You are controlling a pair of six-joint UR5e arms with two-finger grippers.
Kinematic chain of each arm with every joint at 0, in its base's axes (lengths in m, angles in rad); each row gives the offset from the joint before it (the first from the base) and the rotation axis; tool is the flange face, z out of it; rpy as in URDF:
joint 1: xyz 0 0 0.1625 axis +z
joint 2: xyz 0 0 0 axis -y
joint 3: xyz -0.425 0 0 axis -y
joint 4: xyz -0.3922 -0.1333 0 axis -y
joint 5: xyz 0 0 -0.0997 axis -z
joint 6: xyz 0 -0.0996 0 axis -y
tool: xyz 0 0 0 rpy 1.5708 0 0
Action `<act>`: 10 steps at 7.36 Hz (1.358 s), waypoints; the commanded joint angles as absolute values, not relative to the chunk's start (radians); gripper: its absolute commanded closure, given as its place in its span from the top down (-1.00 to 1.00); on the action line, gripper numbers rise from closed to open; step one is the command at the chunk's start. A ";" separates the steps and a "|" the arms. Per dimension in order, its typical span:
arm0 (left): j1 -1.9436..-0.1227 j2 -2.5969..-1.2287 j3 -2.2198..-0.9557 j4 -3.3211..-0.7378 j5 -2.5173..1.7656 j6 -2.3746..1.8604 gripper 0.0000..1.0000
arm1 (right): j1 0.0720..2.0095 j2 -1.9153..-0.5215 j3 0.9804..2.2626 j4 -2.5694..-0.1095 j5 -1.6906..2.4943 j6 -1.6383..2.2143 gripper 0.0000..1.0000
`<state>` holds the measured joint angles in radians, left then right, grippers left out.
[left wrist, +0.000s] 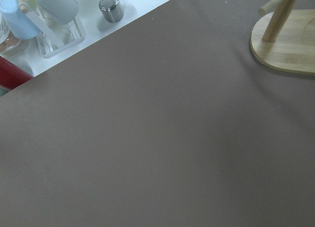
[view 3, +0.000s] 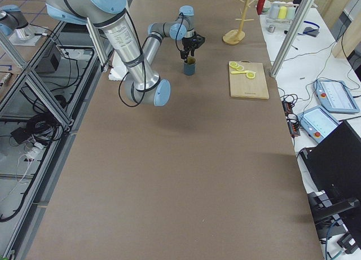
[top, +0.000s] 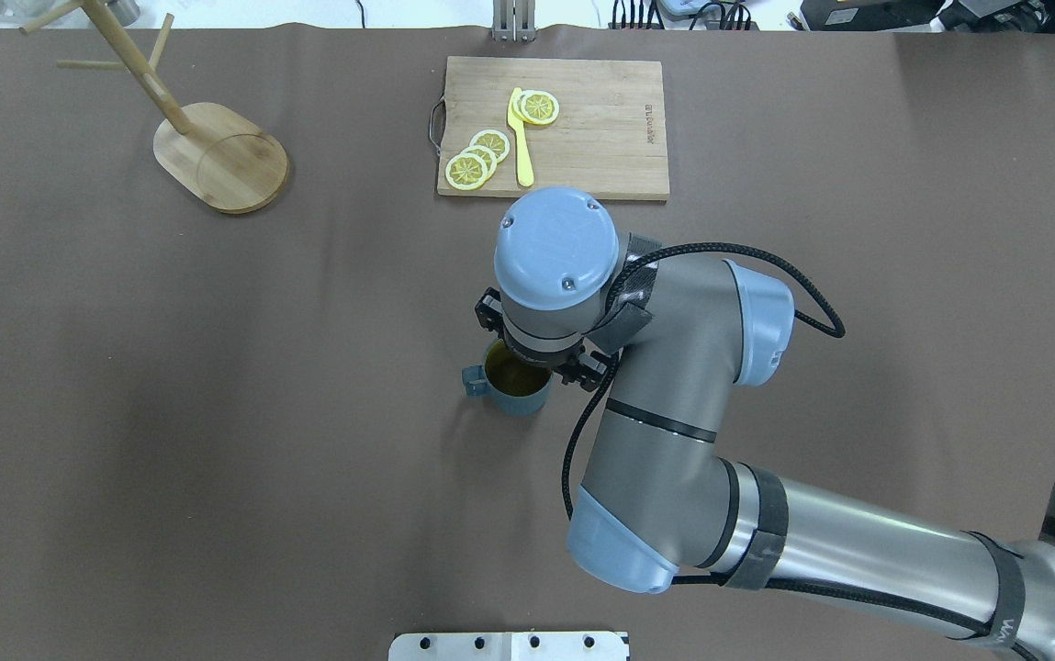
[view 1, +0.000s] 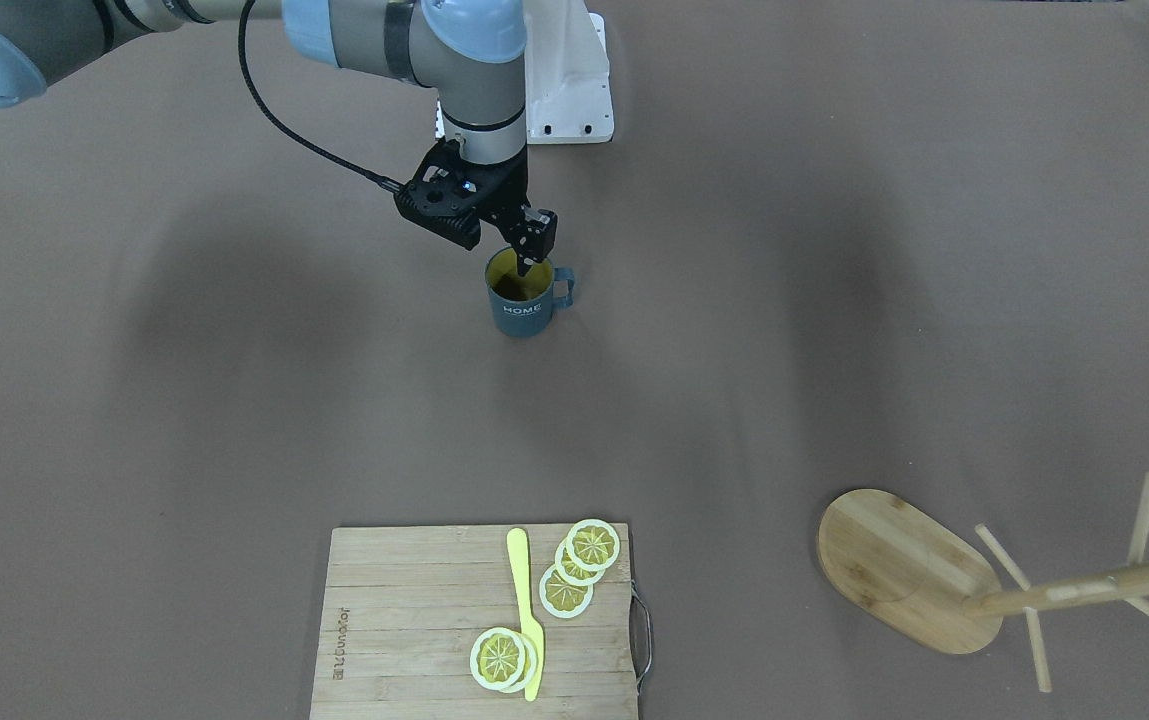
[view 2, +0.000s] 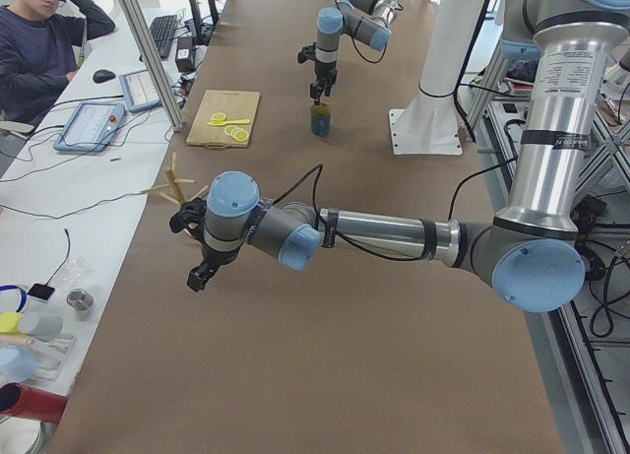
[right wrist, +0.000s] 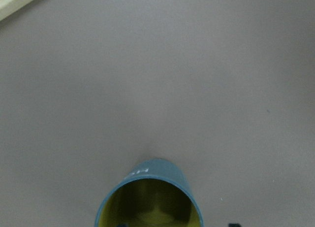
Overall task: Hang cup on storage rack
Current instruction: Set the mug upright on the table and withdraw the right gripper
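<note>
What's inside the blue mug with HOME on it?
The slate-blue cylindrical mug shows a yellow-olive interior with one black finger of the right gripper above it. Part of its floor is hidden by that finger.

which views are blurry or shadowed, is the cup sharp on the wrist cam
Right wrist view: soft focus, the cup cut off by the bottom edge, its lettering smeared. Front-facing view: sharp, lettering legible, broad faint shadows on the table. Left wrist view: slightly soft, a dim shadow below the rack.
</note>
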<state>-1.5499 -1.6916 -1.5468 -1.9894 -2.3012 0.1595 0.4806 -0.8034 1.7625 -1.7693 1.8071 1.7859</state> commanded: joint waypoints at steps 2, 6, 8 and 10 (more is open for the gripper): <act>-1.404 -1.695 -1.571 -2.175 -2.299 0.032 0.98 | 0.589 -0.967 1.926 -1.769 1.816 1.566 1.00; -1.117 -1.693 -1.629 -2.474 -2.229 -0.389 0.99 | 0.855 -1.162 1.928 -1.737 1.983 1.093 1.00; -0.938 -1.706 -1.683 -2.487 -2.084 -0.499 0.99 | 0.986 -1.331 1.919 -1.558 2.089 0.908 1.00; -0.798 -1.739 -1.707 -2.487 -1.966 -0.587 0.99 | 1.125 -1.434 1.895 -1.549 2.161 0.653 1.00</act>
